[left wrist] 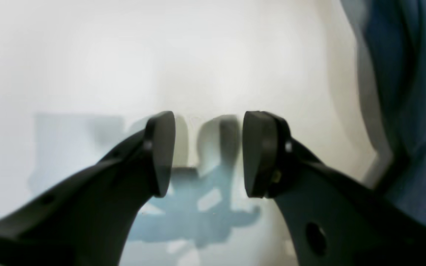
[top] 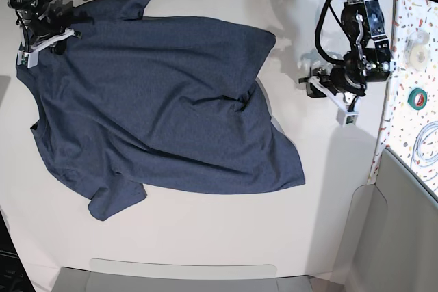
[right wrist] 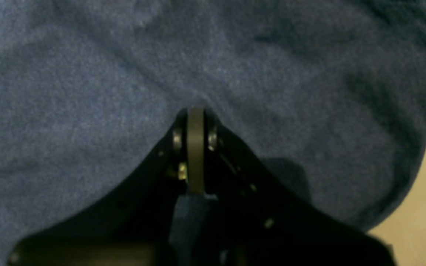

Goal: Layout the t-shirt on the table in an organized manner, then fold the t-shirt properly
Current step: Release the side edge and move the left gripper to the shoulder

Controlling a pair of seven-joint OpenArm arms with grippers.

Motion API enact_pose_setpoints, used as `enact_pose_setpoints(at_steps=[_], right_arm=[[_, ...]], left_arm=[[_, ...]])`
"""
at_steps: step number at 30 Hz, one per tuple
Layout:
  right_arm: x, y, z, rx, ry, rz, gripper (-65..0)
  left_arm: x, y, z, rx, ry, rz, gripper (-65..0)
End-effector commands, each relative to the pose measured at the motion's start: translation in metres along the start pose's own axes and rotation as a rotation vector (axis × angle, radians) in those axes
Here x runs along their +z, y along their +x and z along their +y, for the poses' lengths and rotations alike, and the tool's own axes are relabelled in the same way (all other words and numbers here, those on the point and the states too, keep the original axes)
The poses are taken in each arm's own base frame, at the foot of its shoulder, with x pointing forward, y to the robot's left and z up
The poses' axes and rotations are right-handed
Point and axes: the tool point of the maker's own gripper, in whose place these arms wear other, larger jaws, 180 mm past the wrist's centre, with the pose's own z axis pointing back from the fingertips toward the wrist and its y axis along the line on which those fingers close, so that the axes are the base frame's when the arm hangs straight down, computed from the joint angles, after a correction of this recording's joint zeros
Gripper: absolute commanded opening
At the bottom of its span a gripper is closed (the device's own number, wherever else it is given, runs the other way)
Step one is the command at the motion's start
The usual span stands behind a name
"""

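Across the table (top: 205, 237) lay the plain navy t-shirt (top: 157, 107), rumpled; right gripper (right wrist: 196, 122) hovered shut above it, left gripper (left wrist: 208, 153) stood apart, empty.

Table (top: 205, 244): bare white surface along the bottom of the base view and in a strip at right of center, open for passage. T-shirt (top: 157, 107): covers upper left and center. Left gripper (top: 320, 81) and arm: occupy upper right. Speckled strip (top: 410, 66): bounds right edge.
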Motion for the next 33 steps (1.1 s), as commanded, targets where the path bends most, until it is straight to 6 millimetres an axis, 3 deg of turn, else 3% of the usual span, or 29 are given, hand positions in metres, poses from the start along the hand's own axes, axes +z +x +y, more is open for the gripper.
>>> enact_pose_setpoints(at_steps=[1,16,26,33], right_arm=[[0.002,-0.015,-0.007,0.020,-0.025,0.074,-65.0],[0.004,-0.020,-0.009,0.023,-0.030,0.087,-65.0],[0.004,-0.020,-0.009,0.024,-0.030,0.087,-65.0],[0.004,-0.021,-0.009,0.021,-0.030,0.089,-65.0]], left_arm=[[0.005,0.007,-0.006,-0.034,-0.009,-0.037,-37.7],[-0.017,-0.039,-0.105,-0.090,-0.211,0.057,-37.7],[-0.023,-0.055,-0.142,-0.062,-0.236,0.116,-37.6],[-0.023,-0.055,-0.144,-0.070,-0.242,0.114,-39.8]])
